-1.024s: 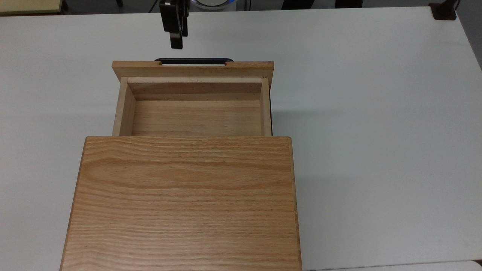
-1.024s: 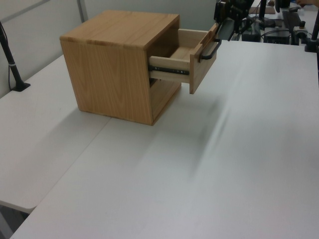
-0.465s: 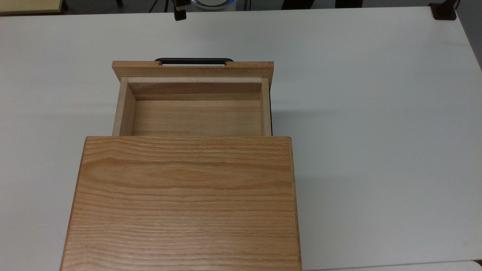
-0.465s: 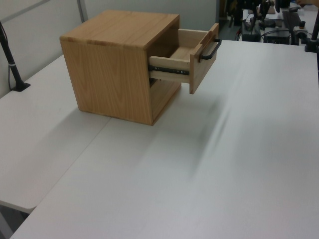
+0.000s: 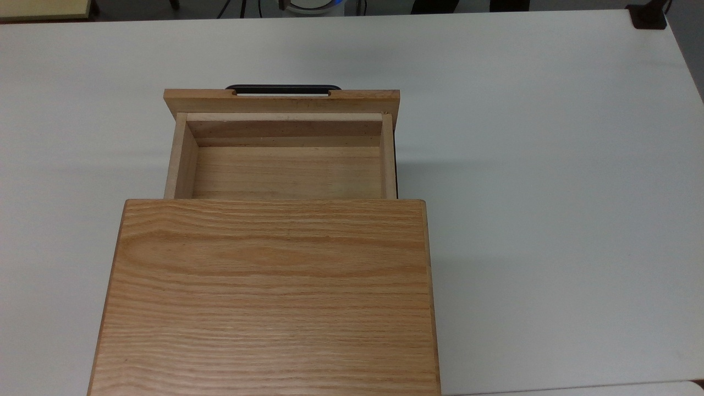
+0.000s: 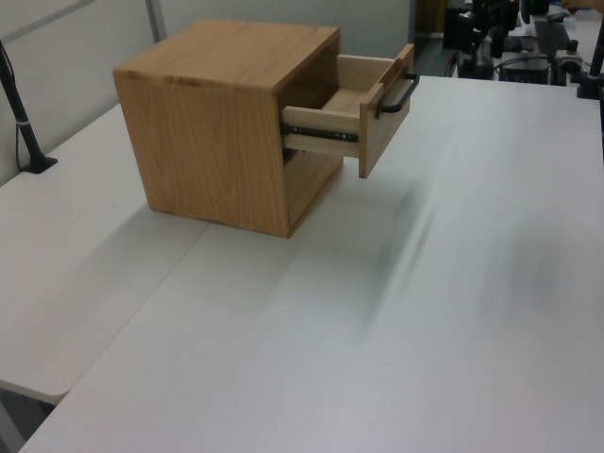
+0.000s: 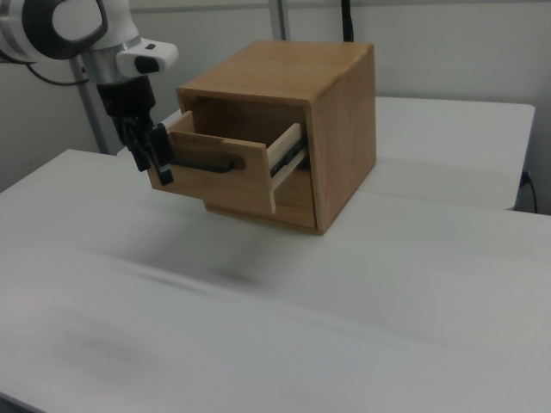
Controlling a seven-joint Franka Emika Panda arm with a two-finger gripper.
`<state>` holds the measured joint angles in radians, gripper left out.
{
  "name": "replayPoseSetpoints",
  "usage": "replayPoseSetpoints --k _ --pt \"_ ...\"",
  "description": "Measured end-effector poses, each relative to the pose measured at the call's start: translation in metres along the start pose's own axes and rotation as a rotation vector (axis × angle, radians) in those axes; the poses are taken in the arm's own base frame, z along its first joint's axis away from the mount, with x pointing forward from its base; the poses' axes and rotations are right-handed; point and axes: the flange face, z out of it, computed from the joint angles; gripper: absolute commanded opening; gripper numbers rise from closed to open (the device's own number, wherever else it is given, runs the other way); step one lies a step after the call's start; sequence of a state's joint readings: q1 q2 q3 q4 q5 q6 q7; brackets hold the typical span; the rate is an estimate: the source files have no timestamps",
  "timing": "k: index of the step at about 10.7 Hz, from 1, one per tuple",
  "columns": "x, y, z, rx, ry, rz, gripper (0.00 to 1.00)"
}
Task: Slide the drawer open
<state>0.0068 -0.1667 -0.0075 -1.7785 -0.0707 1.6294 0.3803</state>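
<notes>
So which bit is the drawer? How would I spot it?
Find the big wooden box, the cabinet, on the white table. The drawer is the open tray sticking out of its front, up near the top. It alone has a long thin black handle on its front panel.

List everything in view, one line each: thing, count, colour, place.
cabinet: one, oak wood, on the table, nearer the top view's left.
drawer: one, light oak, slid partway out of the cabinet, nothing inside it.
handle: one, black bar, on the drawer's front panel.
table: white, under it all.
gripper: one, black, on a white arm, out in front of the drawer and clear of it, on the right view's left.
</notes>
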Motion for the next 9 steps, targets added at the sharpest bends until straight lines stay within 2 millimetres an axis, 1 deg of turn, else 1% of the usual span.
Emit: replayPoseSetpoints --k 2,3,5,7,9 --pt "0.002 0.004 0.002 -0.055 0.006 -0.159 1.00" --pt "0.002 -0.001 0.005 -0.068 0.004 -0.201 1.00" --pt "0.000 -0.021 0.016 -0.091 -0.018 -0.254 1.00" --pt "0.013 -0.034 0.036 -0.102 -0.055 -0.336 1.00" --pt "0.030 -0.040 0.051 -0.085 -0.087 -0.445 1.00"
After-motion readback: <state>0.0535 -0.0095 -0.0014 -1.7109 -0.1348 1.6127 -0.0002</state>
